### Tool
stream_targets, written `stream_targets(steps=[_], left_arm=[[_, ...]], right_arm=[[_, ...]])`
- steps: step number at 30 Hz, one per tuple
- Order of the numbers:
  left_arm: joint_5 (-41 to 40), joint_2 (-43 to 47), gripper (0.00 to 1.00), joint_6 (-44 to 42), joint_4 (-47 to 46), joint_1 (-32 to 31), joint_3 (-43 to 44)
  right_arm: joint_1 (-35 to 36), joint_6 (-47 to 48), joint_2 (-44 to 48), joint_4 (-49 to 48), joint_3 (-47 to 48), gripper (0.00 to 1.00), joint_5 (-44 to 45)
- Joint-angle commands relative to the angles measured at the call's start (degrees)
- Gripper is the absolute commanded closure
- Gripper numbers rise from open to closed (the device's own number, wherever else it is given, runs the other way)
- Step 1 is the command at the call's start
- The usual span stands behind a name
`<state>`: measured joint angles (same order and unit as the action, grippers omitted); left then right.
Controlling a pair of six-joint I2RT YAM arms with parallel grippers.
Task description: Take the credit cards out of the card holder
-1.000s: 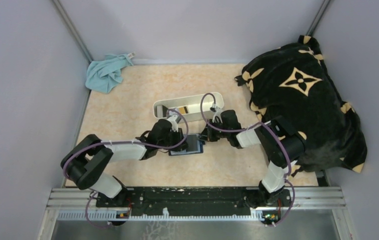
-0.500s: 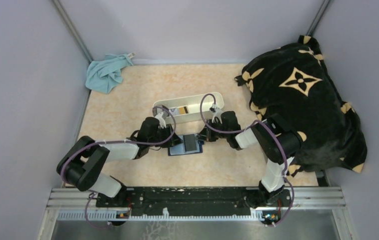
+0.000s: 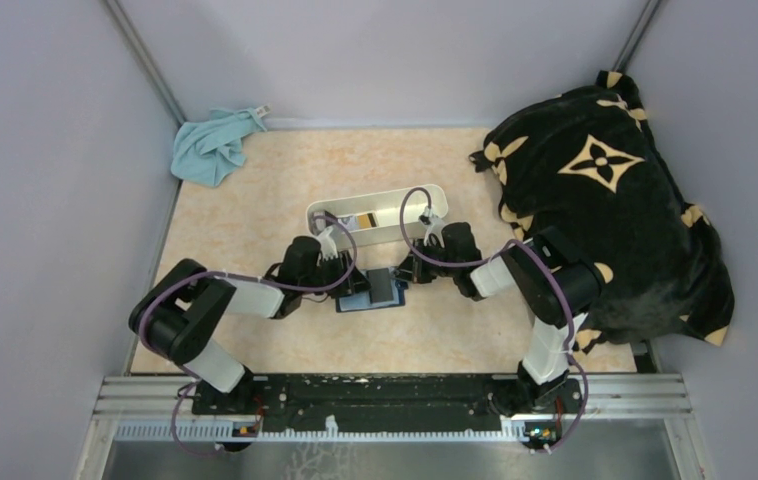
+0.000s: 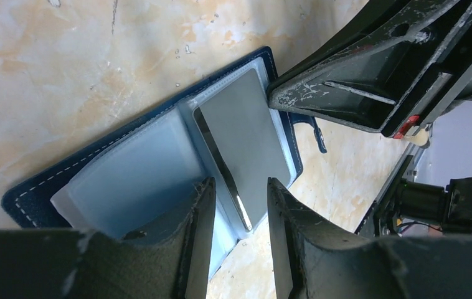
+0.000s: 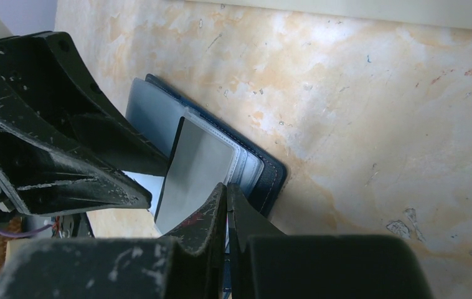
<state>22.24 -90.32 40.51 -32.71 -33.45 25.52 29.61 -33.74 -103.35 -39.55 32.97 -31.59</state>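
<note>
top cam: open card holder (image 3: 372, 291) lies on table (image 3: 255, 200) by white tray (image 3: 395, 235), left gripper (image 3: 352, 284) & right gripper (image 3: 407, 272) at it; left wrist cam shows left fingers (image 4: 199, 215) apart, narrow gap, over grey card (image 4: 246, 131) edge; right wrist cam: right fingers (image 5: 212, 215) pressed together at holder's rim.

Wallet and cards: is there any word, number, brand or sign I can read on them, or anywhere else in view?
No readable text in any view.
On the grey card in the wallet: the face is blank, no print.
On the loose cards in the tray: pale and gold marks, too small to read.
On the blanket: tan flower and petal shapes only, no letters.
</note>
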Motion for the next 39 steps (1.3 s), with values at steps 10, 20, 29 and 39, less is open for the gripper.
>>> stream_targets(steps=[10, 20, 29, 39], left_arm=[[6.9, -5.5, 0.75, 9.8, -19.8, 1.5, -4.8], [8.4, -8.5, 0.75, 16.0, -27.8, 2.3, -4.8], [8.2, -7.2, 0.77, 15.8, -26.5, 3.2, -4.4], [6.6, -8.3, 0.71, 19.0, -29.2, 3.2, -3.9]], right_arm=[[0.8, 1.1, -3.4, 5.1, -2.6, 0.97, 2.9], [0.8, 0.9, -4.0, 4.3, -3.4, 0.98, 2.8], [0.8, 0.5, -4.4, 3.1, -4.1, 0.98, 2.6], [0.8, 0.1, -4.0, 2.3, -5.0, 0.98, 2.3]])
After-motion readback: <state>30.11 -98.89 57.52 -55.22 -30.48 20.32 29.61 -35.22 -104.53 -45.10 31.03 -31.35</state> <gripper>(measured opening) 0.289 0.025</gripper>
